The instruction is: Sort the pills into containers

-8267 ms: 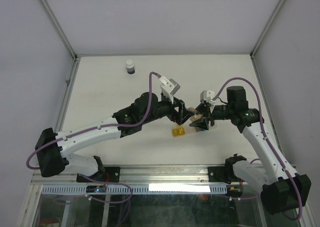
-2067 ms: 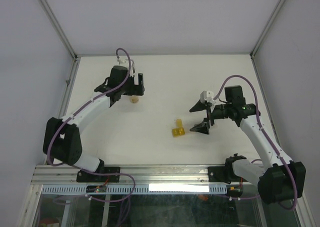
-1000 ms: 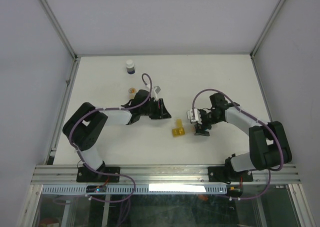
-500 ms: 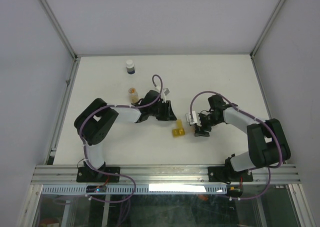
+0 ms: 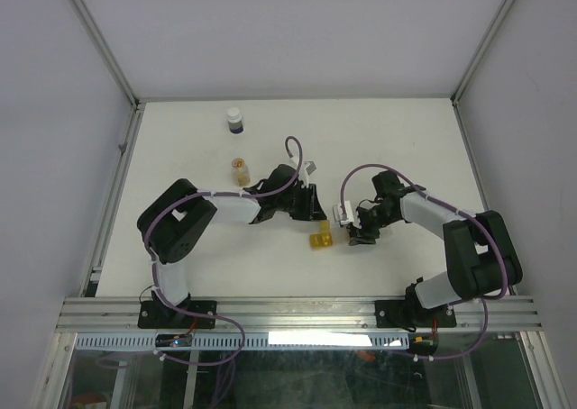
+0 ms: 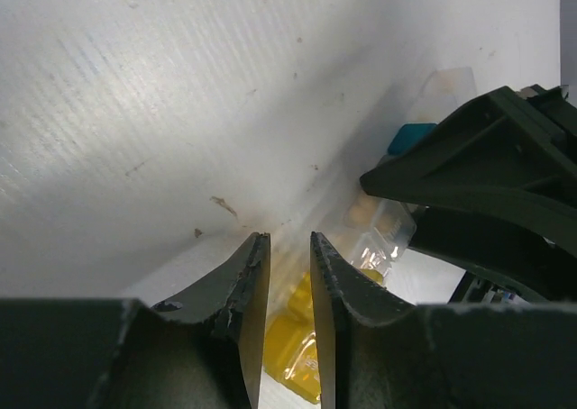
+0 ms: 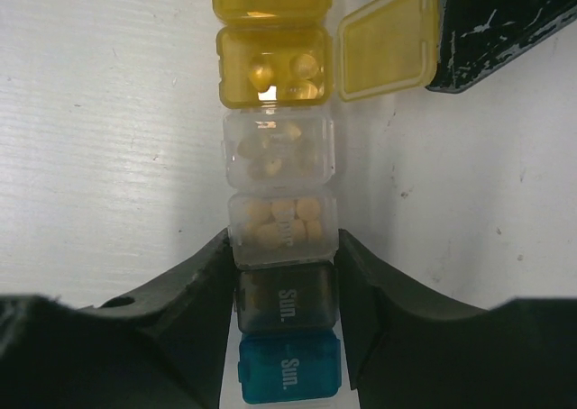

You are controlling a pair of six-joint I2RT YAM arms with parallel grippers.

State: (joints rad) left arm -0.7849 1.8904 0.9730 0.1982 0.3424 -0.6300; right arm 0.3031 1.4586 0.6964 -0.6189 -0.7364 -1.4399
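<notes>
White worktop [image 5: 406, 139] fills the view from above. Near the front middle lie the containers [image 5: 321, 239], a short row of little boxes. The yellow end shows. The other end is hidden under my right pincer [image 5: 359, 235]. My left pincer [image 5: 315, 213] sits just behind the yellow end, very close to it. Far back on the left stands a white bottle [image 5: 234, 120] with a dark band. A small tan thing [image 5: 239, 167] stands between that bottle and my left arm.

From my left wrist, my two fingers [image 6: 248, 274] are open just a crack, with nothing between the tips. Past the gap I see a yellow box down low. Next to it is a clear box with pale pills [image 6: 362, 213] inside, and a bit of teal shows farther off. The dark fingers of my right pincer reach over that far end.

From my right wrist, the row runs straight away from me. Nearest is a teal box marked "Sun.". Next is a box that looks dark, also marked "Sun.". Then come two clear boxes with pale pills. After those is a yellow box with pills in it, its lid [image 7: 383, 40] flipped open to the right. Last is a closed yellow box at the top edge. My right pincer grips the row, one finger pressed on each side of the dark-looking box.
</notes>
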